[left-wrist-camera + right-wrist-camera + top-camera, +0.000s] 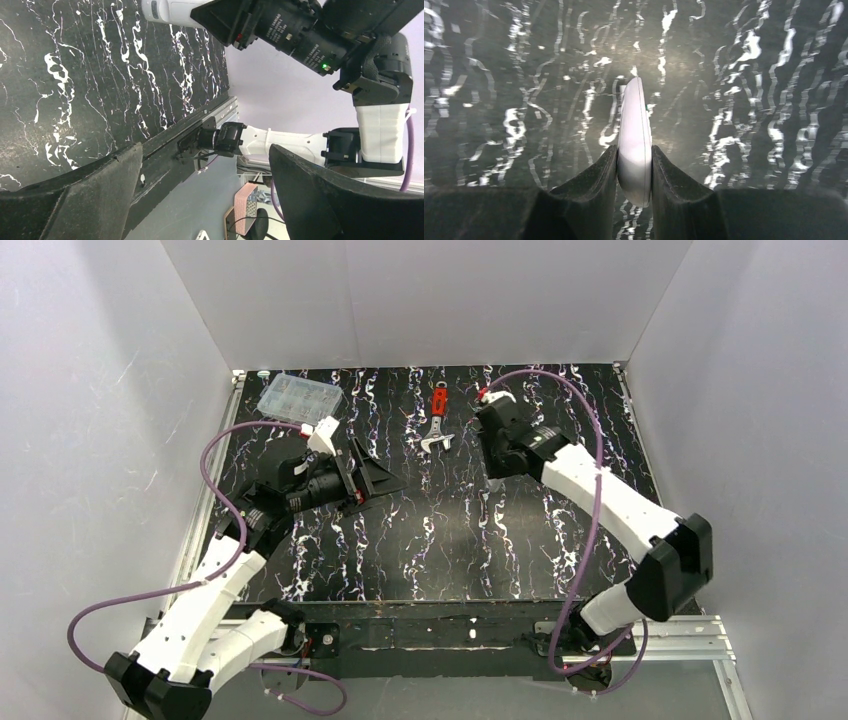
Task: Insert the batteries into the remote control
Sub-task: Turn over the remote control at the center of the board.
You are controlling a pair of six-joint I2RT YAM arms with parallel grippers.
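We see the right claw (pixel 634 150) closed narrow on the remote control (pixel 635 115). In the right wrist view the remote sits centre frame and edge-on, with a dark pad pressed against each broad side, and it pokes out above the marbled table (pixel 450 540). From the top camera it is hidden under the right wrist, upper centre-right.

The left claw (pixel 204 149) stands wide and holds nothing, left of centre in the top view. We cannot find the batteries in any view; they may be too small or covered.

The red-handled wrench (pixel 437 420) lies at upper centre, and the clear compartment box (pixel 298 395) at upper left.

We judge the remote to be light, stiff and smooth-shelled, so it could slip or twist under a light pinch. The pads seem to bear on its front and back, though we cannot tell which is which. A hold on the long thin edges would leave the battery recess free.
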